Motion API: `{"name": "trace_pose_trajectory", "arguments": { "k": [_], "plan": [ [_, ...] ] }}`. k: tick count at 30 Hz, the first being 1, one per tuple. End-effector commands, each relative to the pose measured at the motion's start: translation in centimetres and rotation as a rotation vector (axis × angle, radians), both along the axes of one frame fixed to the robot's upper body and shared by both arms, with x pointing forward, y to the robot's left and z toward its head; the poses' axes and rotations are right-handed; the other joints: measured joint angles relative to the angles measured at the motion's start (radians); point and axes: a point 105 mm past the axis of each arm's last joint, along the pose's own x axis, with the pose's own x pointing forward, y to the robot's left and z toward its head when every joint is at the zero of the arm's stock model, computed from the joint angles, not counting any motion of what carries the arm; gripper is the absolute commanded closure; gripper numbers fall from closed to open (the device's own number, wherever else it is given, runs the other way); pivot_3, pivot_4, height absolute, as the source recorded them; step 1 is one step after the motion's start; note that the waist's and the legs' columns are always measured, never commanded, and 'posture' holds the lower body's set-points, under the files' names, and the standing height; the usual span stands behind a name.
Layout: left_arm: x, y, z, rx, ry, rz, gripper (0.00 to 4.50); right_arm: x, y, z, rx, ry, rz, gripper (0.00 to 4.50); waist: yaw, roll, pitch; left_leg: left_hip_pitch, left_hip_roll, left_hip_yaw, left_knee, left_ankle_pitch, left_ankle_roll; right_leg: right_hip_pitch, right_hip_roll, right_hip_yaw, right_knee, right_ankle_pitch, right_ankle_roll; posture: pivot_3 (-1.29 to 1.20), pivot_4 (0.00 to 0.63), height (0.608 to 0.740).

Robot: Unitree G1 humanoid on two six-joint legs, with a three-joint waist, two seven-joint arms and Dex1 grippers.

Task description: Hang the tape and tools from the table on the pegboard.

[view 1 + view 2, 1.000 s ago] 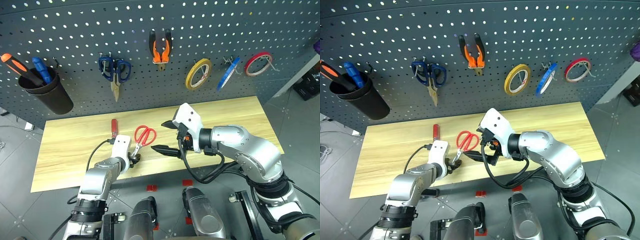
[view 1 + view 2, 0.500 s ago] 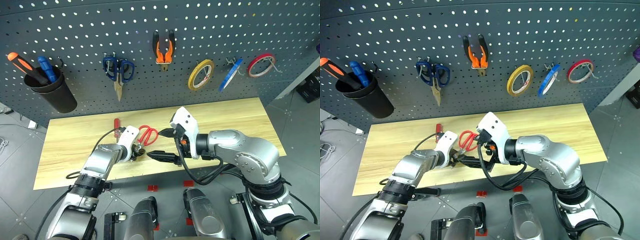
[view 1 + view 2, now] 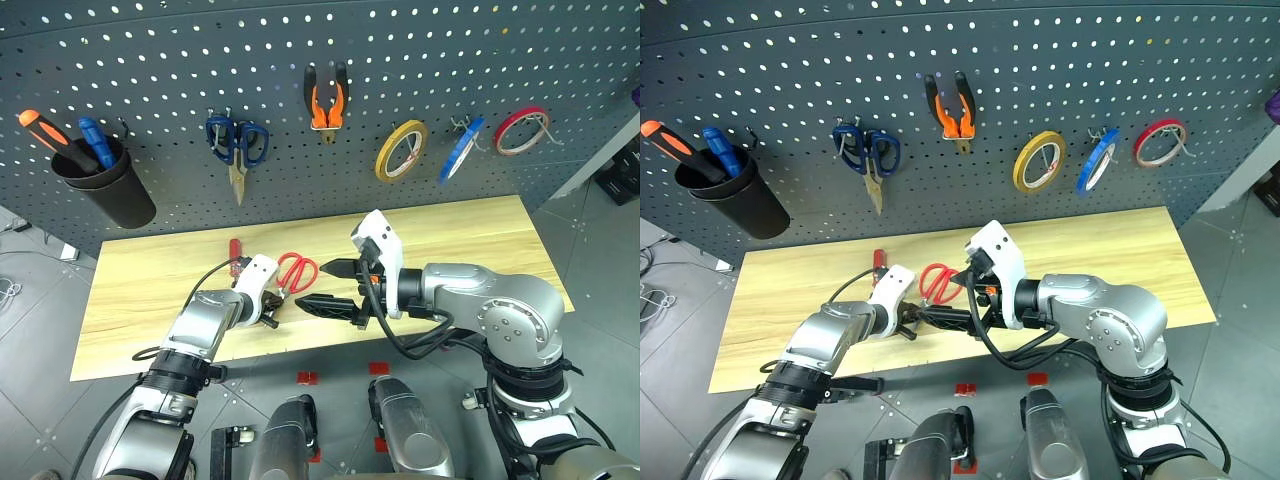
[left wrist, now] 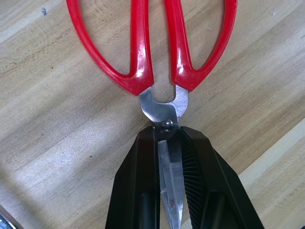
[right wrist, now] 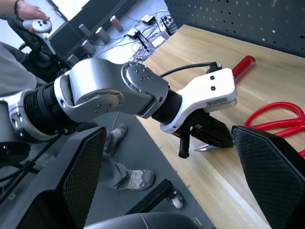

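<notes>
The red-handled scissors [image 4: 152,47] lie flat on the light wooden plank table [image 3: 470,230], about midway between its front and back edges. The left wrist view shows the grip up close: the left gripper [image 4: 170,157] has its two black fingers squeezed shut on the shiny metal blades, just below the little screw, and the red loops point away from it. From the head camera the scissors look small, and this close grip is hard to make out there.

Just beside the scissors lies the slim red-handled screwdriver [image 3: 234,250], on their left, in front of the dark grey pegboard [image 3: 400,60] with its rows of small holes.

The right gripper [image 3: 328,285] hovers over the table next to the scissors. Its black fingers [image 5: 274,167] stand wide apart and hold nothing. Its wrist view looks between them at the left arm, and shows a person's hand [image 5: 29,12] holding a controller far behind.

On the pegboard hang the orange-and-black pliers [image 3: 323,95] and the thin blue tape ring [image 3: 459,148]. I can read no writing anywhere.
</notes>
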Motion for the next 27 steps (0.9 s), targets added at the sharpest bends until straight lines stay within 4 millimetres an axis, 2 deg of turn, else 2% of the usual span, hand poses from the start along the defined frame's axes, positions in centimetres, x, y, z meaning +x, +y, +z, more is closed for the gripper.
{"name": "trace_pose_trajectory", "arguments": {
  "k": [1,6,11,13,19,27],
  "plan": [
    [-2.0,-0.1,-2.1,-0.037,0.004,0.024,4.16,-0.4,-0.3,0.6,-0.049,-0.169,0.038,0.0,0.0,-0.001,0.001,0.0,0.0,0.0,0.0,0.0,0.0,0.0,0.0,0.0,0.0,0.0,0.0,-0.37,0.333,0.74],
    [-1.6,0.4,0.9,-0.052,-0.244,0.1,4.16,0.2,-0.7,1.0,-0.122,-0.447,0.036,0.0,-0.002,-0.006,0.004,-0.001,0.0,0.0,-0.001,0.0,0.0,-0.002,0.0,0.0,-0.002,0.0,0.0,-0.37,0.328,0.74],
    [-4.3,-0.5,2.5,0.017,-0.488,0.098,4.16,-0.3,-0.5,2.1,-0.098,-0.67,0.091,0.0,-0.006,-0.01,0.006,-0.004,0.001,0.002,-0.007,0.0,-0.001,-0.006,0.001,0.001,-0.004,0.0,0.0,-0.36,0.331,0.74],
    [-5.4,-0.5,3.2,0.046,-0.57,0.126,4.16,-0.2,-0.7,2.2,-0.099,-0.71,0.097,0.0,-0.002,-0.01,0.006,-0.006,0.001,0.002,-0.008,0.0,-0.001,-0.008,0.001,0.0,-0.006,0.0,0.0,-0.36,0.334,0.74],
    [-7.0,1.8,6.9,0.149,-0.809,0.303,4.16,-0.6,-0.9,3.2,-0.078,-0.81,0.126,0.0,0.001,-0.012,0.007,-0.009,0.001,0.002,-0.008,0.0,0.0,-0.01,0.0,0.0,-0.007,0.0,0.0,-0.36,0.336,0.74],
    [-7.9,2.0,11.4,0.207,-1.004,0.287,4.16,-0.5,-1.1,3.2,-0.092,-0.864,0.134,0.0,0.0,-0.012,0.007,-0.009,0.001,0.002,-0.009,0.0,0.0,-0.01,0.0,0.0,-0.007,0.0,-0.001,-0.35,0.33,0.74]
  ]
}}
